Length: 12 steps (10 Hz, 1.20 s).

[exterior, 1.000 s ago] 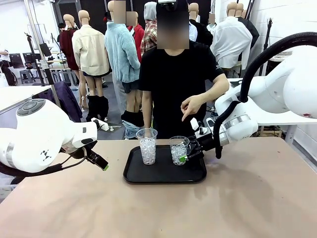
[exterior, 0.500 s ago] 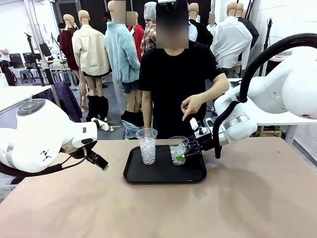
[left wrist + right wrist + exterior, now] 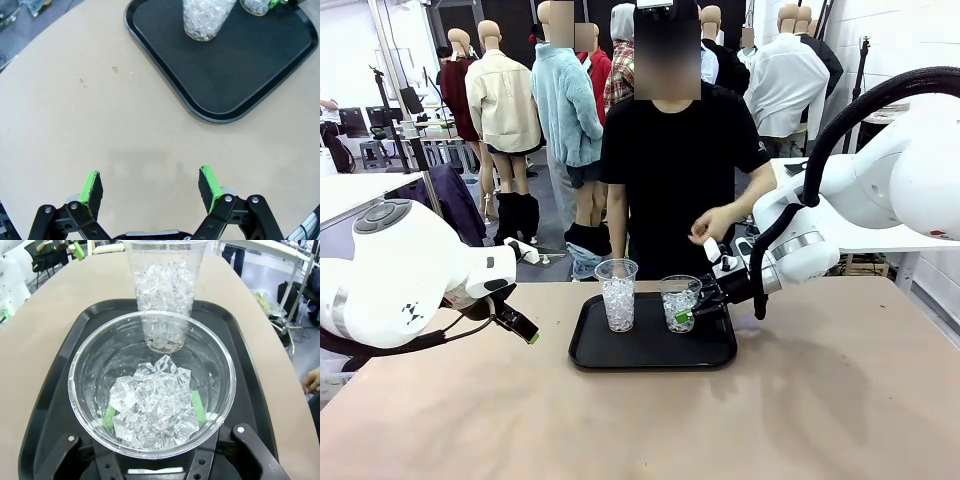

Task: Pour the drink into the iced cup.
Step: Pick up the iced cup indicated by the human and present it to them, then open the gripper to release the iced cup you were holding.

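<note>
The right claw [image 3: 688,316] has just clamped the iced cup [image 3: 678,295] on the tray [image 3: 620,355], and the person's hand [image 3: 712,222] has stopped pointing, so it looks steadied for pouring, while the left claw [image 3: 150,181] hangs wide over the desk [image 3: 820,400].

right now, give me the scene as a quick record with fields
tray: black tray on the table, holding two cups
left cup: taller iced cup, standing free
right cup: shorter iced cup, upright on the tray
right jaws: closed around the shorter iced cup
left jaws: open, above bare table left of the tray
person: hand raised behind the cups
</note>
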{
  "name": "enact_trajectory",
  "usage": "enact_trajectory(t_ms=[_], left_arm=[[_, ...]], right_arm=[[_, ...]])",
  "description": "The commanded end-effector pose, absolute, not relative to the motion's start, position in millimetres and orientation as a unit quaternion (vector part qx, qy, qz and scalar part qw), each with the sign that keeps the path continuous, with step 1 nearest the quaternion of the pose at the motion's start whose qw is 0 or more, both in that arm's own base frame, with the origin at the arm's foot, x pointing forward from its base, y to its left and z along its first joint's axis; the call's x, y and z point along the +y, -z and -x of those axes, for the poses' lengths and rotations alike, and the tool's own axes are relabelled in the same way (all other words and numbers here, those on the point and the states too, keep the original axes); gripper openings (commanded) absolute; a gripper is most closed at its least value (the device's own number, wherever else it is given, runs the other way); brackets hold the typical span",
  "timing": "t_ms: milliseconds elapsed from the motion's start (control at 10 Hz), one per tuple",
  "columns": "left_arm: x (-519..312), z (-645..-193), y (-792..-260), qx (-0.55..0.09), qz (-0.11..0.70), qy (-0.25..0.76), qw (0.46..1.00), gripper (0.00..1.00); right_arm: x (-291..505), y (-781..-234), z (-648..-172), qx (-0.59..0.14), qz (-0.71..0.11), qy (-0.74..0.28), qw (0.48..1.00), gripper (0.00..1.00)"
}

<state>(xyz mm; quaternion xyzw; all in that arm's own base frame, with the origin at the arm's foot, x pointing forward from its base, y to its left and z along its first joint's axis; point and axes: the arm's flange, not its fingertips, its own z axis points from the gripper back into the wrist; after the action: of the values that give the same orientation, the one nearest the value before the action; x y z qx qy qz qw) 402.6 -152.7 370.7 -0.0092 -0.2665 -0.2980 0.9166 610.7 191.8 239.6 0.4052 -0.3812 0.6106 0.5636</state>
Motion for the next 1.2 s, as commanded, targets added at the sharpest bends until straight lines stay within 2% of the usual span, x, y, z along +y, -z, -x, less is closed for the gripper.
enact_trajectory(t_ms=[0,900,1100], left_arm=[[-151,-403,-371,-0.267,0.01,0.296,0.917,1.0],[-151,-403,-371,-0.267,0.01,0.296,0.917,1.0],[-151,-403,-371,-0.267,0.01,0.296,0.917,1.0]], right_arm=[[190,-241,-609,-0.382,-0.414,-0.607,0.56,0.62],[191,-240,-611,-0.381,-0.406,-0.61,0.563,0.62],[173,-276,-601,-0.4,-0.4,-0.612,0.553,0.62]])
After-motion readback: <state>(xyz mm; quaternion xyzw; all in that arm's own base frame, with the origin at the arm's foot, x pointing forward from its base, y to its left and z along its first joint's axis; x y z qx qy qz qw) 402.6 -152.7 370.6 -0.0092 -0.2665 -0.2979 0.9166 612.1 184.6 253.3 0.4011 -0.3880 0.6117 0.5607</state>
